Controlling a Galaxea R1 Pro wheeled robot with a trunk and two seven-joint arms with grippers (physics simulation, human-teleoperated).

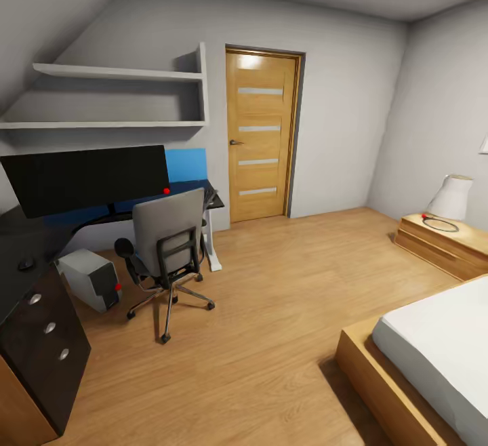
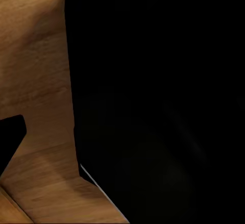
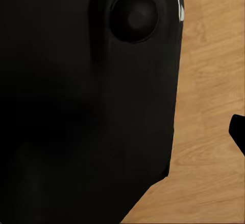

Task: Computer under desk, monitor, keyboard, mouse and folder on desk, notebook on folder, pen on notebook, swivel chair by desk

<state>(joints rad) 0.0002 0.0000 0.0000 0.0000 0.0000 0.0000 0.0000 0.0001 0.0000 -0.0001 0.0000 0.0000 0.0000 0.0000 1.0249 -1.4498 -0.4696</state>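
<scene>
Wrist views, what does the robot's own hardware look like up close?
Both show a smooth, matte black body with rounded edges over the wooden floor. The right wrist view adds a round recessed black disc. No cables or markings are visible, and fingers cannot be made out.

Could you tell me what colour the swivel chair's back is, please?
Grey, with black armrests; the swivel chair shows best in the head view.

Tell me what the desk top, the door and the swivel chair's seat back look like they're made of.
The desk top looks like glossy black laminate or glass, faintly mirroring the monitor. The door looks like varnished light wood, with visible grain and four pale, possibly frosted, strips. The swivel chair back looks like matte grey fabric or plastic on a black frame; the render leaves that open.
</scene>
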